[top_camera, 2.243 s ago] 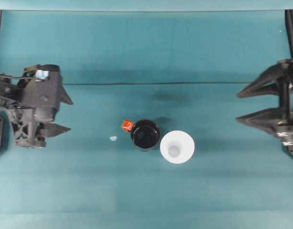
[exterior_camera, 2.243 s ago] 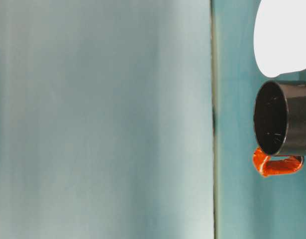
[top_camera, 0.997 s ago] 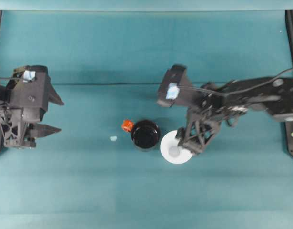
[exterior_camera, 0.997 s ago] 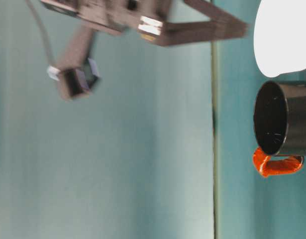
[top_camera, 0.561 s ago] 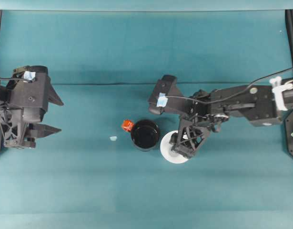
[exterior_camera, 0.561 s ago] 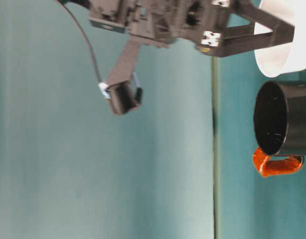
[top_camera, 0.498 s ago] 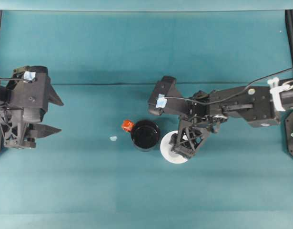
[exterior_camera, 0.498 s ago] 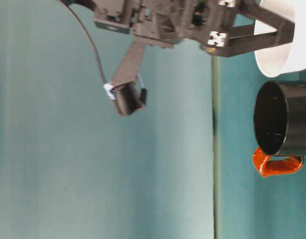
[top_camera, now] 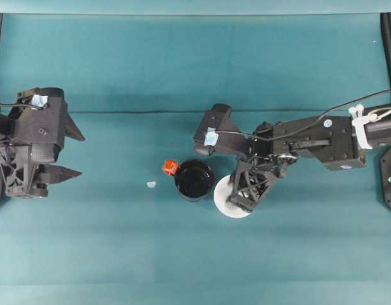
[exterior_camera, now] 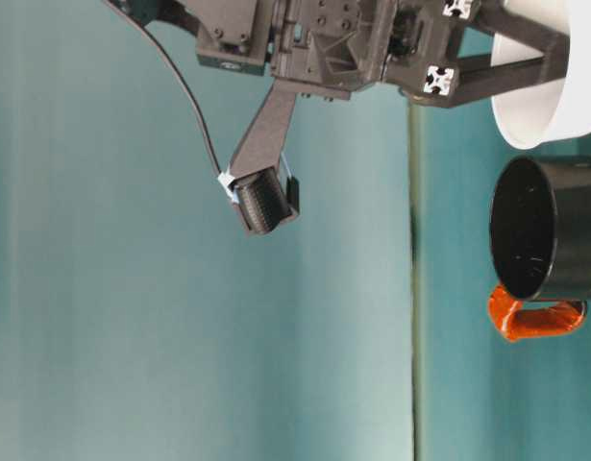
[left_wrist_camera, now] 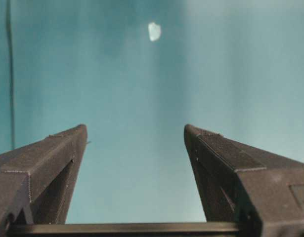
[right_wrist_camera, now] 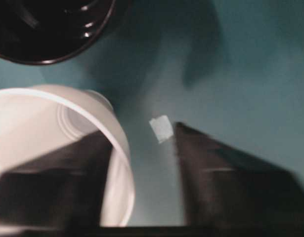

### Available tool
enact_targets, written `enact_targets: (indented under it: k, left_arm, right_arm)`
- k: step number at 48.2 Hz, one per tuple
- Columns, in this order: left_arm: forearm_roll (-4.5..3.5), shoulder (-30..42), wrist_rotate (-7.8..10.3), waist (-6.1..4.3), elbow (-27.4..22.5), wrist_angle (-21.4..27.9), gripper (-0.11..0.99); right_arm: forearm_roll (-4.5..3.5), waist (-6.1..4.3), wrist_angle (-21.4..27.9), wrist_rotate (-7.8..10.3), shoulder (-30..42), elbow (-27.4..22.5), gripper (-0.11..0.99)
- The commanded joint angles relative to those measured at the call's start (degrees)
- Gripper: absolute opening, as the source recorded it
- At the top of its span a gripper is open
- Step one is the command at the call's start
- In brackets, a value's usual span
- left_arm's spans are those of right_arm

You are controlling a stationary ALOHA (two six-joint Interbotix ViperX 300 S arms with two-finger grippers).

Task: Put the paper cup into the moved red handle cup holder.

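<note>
Beside red handle cup holder (top_camera: 194, 180), right gripper (top_camera: 241, 189) straddling paper cup (top_camera: 222, 196) rim

White paper cup (top_camera: 224, 198), glossy black holder (top_camera: 194, 180) with orange-red handle (top_camera: 170, 167).

Table: I see a teal cloth-covered table (top_camera: 119, 254) with a dark seam line (top_camera: 144, 112) running across it toward the far side.
Scrap: a small pale scrap (top_camera: 150, 184) lies flat on the table, close to the holder's orange-red handle; my left wrist view shows it as a whitish fleck (left_wrist_camera: 154, 31).
Second fleck: a small pale square (right_wrist_camera: 161, 128) shows in my blurred right wrist view, possibly tape.
</note>
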Motion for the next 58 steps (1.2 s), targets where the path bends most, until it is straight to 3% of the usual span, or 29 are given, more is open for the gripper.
enact_targets:
  k: [1,8,19,28,37,47,58]
  left_arm:
    - [0.09,-0.1,-0.09,-0.09,-0.7,-0.4,0.83]
    - [0.00,-0.1,-0.09,-0.09,-0.6,-0.4,0.83]
    - [0.00,-0.1,-0.09,-0.09,-0.7,-0.4,0.83]
    - [0.09,0.0,-0.09,-0.09,-0.7,-0.4,0.83]
    - [0.00,0.0,-0.09,-0.09,-0.8,-0.4,0.83]
    - [0.00,0.0,-0.18,-0.09,-0.9,-0.4,0.83]
    - [0.09,-0.3,-0.18,-0.09,-0.7,-0.4,0.83]
  right_arm:
    - [0.18,0.26,1.0,0.62,-0.9,-1.3,0.00]
    - [0.18,0.26,5.6,0.44,-1.8,-2.7,-0.10]
    - [0.18,-0.44,15.8,0.09,-7.9,-6.5,-0.11]
    - [0.18,-2.11,24.7,0.18,-14.7,-12.6,-0.11]
    - [0.18,-3.43,33.5,0.00,-16.2,-19.5,-0.11]
    - [0.00,-3.52,33.2,-0.62,-12.6,-24.2,-0.11]
    - [-0.09,-3.52,26.5,-1.32,-6.7,-27.3,-0.11]
